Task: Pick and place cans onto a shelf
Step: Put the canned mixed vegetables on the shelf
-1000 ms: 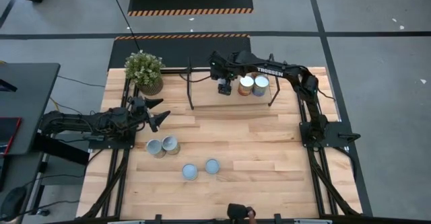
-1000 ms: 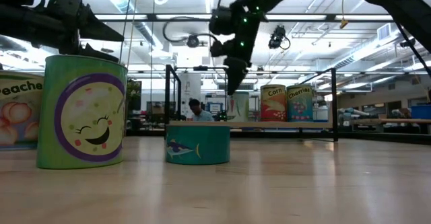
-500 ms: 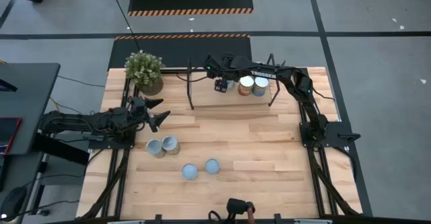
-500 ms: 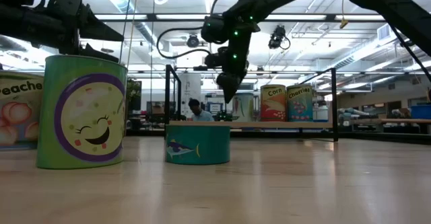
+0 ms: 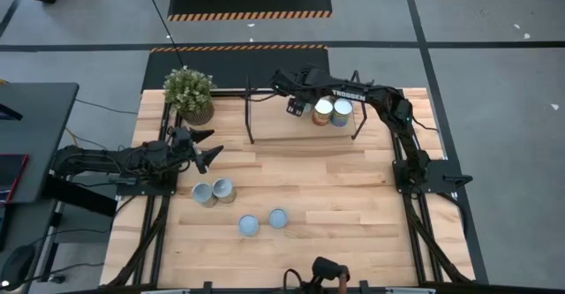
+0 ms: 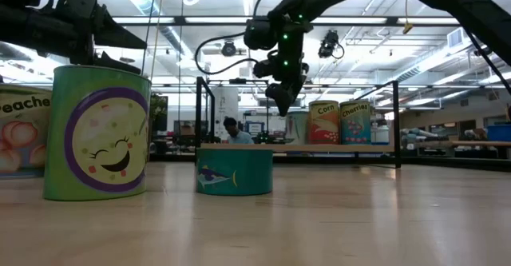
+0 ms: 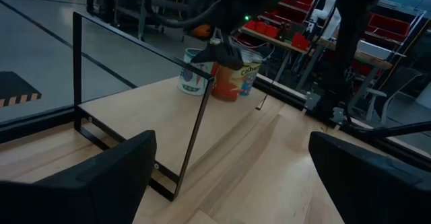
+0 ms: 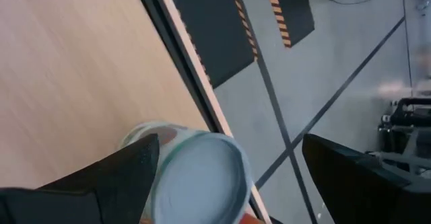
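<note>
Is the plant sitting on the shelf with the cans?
No, the plant stands on the table's far left corner, outside the shelf that holds the cans.

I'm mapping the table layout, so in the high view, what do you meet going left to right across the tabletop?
Left gripper → potted plant → pair of cans → two single cans → right gripper over the shelf → three cans on the shelf.
</note>
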